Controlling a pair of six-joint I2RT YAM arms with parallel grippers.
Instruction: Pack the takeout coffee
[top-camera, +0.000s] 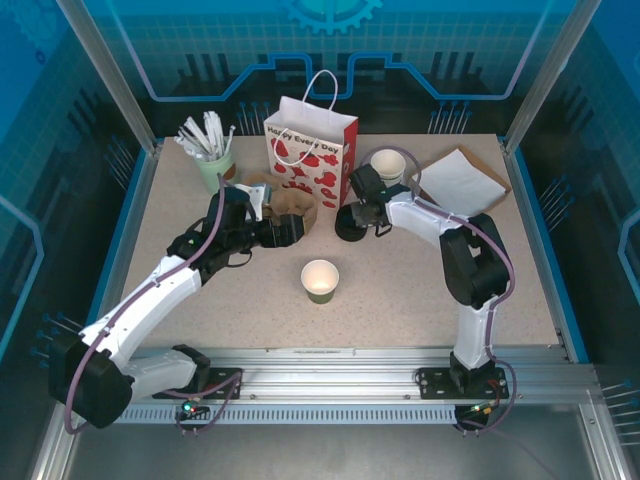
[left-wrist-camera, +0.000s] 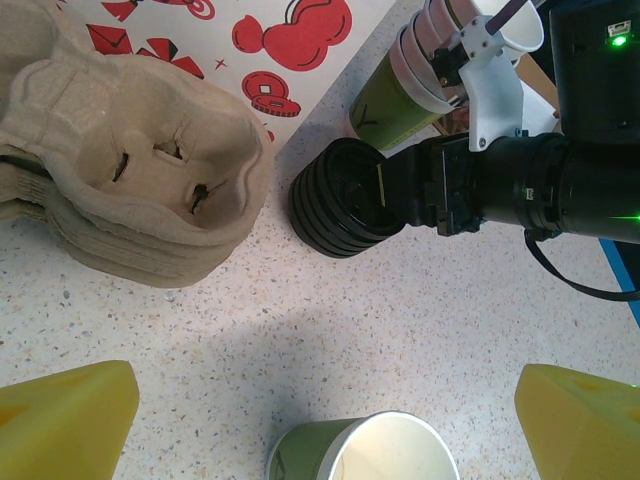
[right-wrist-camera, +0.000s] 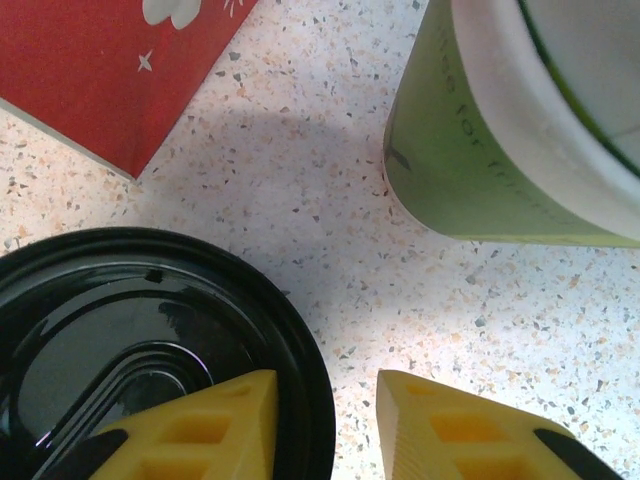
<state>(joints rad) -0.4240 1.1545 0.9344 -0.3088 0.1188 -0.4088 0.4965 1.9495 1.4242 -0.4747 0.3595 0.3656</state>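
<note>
I saw the olive-green paper cup standing lidless mid-table, apart from both arms. My right gripper was at the stack of black lids beside the gift bag. The left gripper hung near the cardboard carriers.

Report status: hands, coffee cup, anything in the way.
Left hand open, near lidless green cup. Right hand straddling top black lid at its rim, not clamped. Cup stack and gift bag close beside the lids.

Top camera looks down over the whole tabletop; both wrist cameras sit close, sharing the lid stack.
</note>
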